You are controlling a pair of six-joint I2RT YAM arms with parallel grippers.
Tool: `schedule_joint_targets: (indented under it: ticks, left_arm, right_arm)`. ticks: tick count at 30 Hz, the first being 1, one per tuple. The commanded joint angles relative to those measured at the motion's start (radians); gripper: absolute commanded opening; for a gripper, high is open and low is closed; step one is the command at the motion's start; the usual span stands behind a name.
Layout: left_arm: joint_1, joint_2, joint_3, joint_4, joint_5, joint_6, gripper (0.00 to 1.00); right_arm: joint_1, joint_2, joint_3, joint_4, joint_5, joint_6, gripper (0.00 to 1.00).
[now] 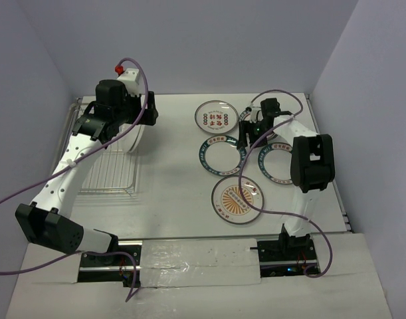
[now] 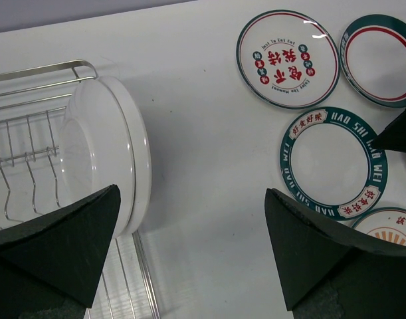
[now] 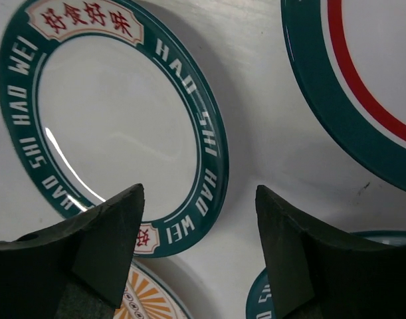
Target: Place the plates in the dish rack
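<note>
While the left claw (image 2: 193, 194) gapes, its arm (image 1: 71, 165) seemingly overhangs the dish rack (image 1: 116, 174).

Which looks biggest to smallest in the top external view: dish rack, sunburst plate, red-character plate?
1. dish rack, clearly largest.
2. sunburst plate, looks slightly bigger than the next.
3. red-character plate; it lies farther from the camera, so the two plates may really match.

lilac walls (image 1: 209, 40), white table (image 1: 169, 193)
</note>
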Motion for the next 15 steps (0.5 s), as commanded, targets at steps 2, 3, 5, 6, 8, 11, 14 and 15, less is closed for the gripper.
schedule_joint_targets:
  ticks: [2, 3, 5, 6, 8, 11, 14, 15]
  left_arm:
    - [-0.001, 0.009, 0.015, 0.015, 0.017, 0.004, 0.99]
    - [-0.001, 0.01, 0.018, 0.017, 0.015, 0.003, 0.99]
    - [-0.001, 0.012, 0.018, 0.015, 0.014, 0.003, 0.99]
    - [-0.001, 0.012, 0.018, 0.015, 0.014, 0.004, 0.99]
    - [-0.001, 0.012, 0.018, 0.014, 0.011, 0.004, 0.99]
    - [-0.001, 0.012, 0.016, 0.015, 0.008, 0.006, 0.99]
    - [-0.001, 0.013, 0.013, 0.015, 0.005, 0.004, 0.99]
    - [-0.001, 0.013, 0.015, 0.015, 0.005, 0.003, 0.99]
  right_arm:
    - [-0.003, 0.054, 0.0, 0.012, -0.03, -0.039, 0.67]
    - [-0.003, 0.063, 0.003, 0.009, -0.042, -0.041, 0.66]
    - [-0.003, 0.086, 0.013, 0.009, -0.069, -0.038, 0.63]
    - [-0.003, 0.092, 0.016, 0.009, -0.076, -0.038, 0.62]
    - [-0.003, 0.115, 0.026, 0.009, -0.09, -0.033, 0.59]
    - [-0.005, 0.132, 0.042, 0.003, -0.131, -0.03, 0.51]
    - [-0.005, 0.153, 0.066, -0.023, -0.171, -0.022, 0.38]
    - [-0.005, 0.166, 0.072, -0.029, -0.194, -0.021, 0.31]
